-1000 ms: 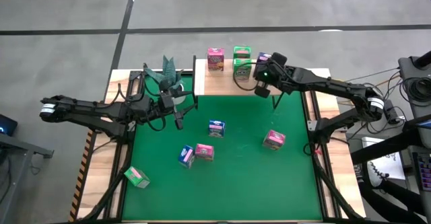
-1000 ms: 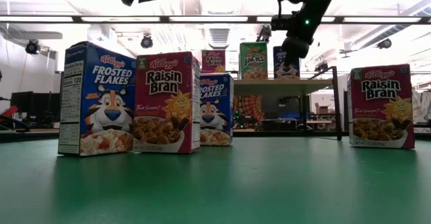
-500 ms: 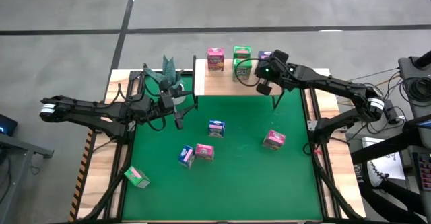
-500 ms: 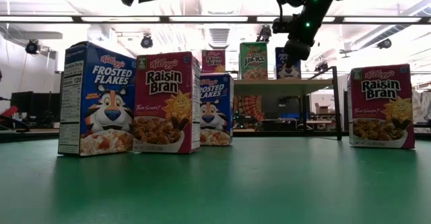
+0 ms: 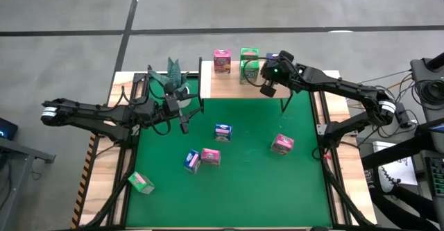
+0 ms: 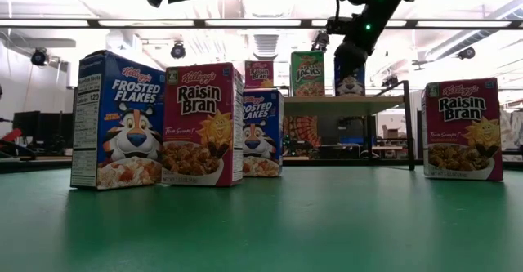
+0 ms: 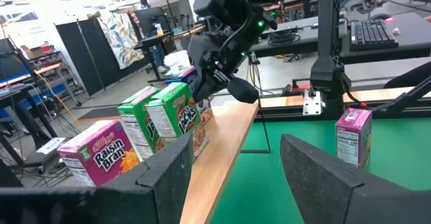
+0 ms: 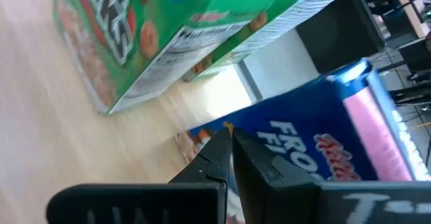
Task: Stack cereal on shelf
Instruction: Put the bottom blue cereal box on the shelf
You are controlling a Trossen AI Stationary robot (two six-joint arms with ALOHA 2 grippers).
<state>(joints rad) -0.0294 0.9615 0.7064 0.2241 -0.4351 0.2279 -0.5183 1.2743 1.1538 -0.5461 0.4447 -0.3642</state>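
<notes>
The pale wooden shelf [image 5: 229,85] stands at the table's far edge. On it are a pink cereal box [image 5: 221,60], two green ones [image 5: 249,56], and a blue one [image 6: 350,82] partly behind my right gripper. My right gripper [image 5: 267,87] is shut, hovering at the shelf's right part, its tips [image 8: 227,135] right by the blue box [image 8: 316,150]. My left gripper [image 5: 184,116] stands open and level over the mat's far left, with nothing between its fingers [image 7: 168,177]. Several more boxes stand on the green mat [image 5: 243,189]. My right gripper's shut fingertips [image 8: 222,143] point slanting down toward the low front part of the blue box [image 8: 269,133] on the shelf board. The wrist view looks along the fingers, so I cannot tell whether they touch the box.
On the mat stand two blue boxes [image 5: 223,131] [image 5: 192,161], two pink ones [image 5: 210,156] [image 5: 282,143] and a green one [image 5: 141,182]. A teal leafy object [image 5: 173,75] sits left of the shelf. Black shelf posts [image 5: 200,78] [image 5: 283,105] stand at its ends.
My right gripper, still shut, has tipped up a little and shifted slightly toward the table's left in front of the shelf, so more of the blue box's front shows in the low view. The blue box on the shelf has moved back slightly; the other boxes have not moved.
</notes>
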